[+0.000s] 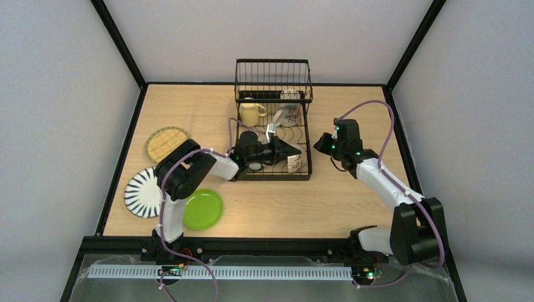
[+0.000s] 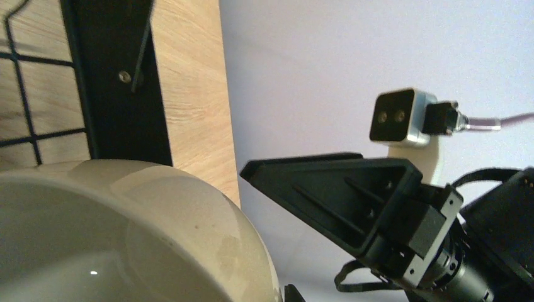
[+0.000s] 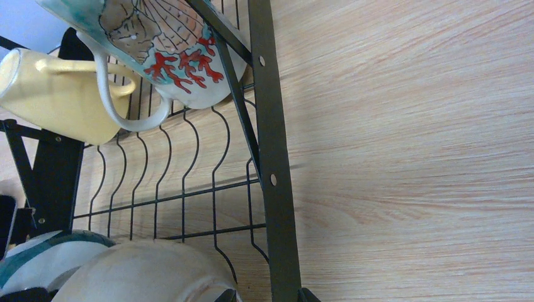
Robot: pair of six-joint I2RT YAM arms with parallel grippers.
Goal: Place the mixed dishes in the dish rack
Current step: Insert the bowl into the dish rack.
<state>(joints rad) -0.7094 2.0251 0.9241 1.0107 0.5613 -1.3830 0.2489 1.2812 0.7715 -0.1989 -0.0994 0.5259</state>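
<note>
The black wire dish rack [image 1: 274, 135] stands at the middle back of the table. A pale yellow mug [image 1: 252, 114] and a shell-patterned mug [image 1: 289, 113] hang at its tall end. My left gripper [image 1: 288, 154] reaches into the rack's low part, shut on the rim of a white bowl [image 2: 126, 233]; one fingertip [image 2: 293, 294] shows beside the rim. A blue-sided bowl [image 3: 34, 259] sits next to that white bowl [image 3: 145, 270]. My right gripper [image 3: 272, 296] is open beside the rack's right rail [image 3: 271, 157], holding nothing. The tan woven plate [image 1: 167, 143], striped plate [image 1: 143, 192] and lime green plate [image 1: 203, 209] lie on the table at left.
The right arm's gripper and wrist camera [image 2: 400, 118] hang close to the right of the held bowl. Black frame posts and grey walls bound the wooden table [image 1: 352, 201].
</note>
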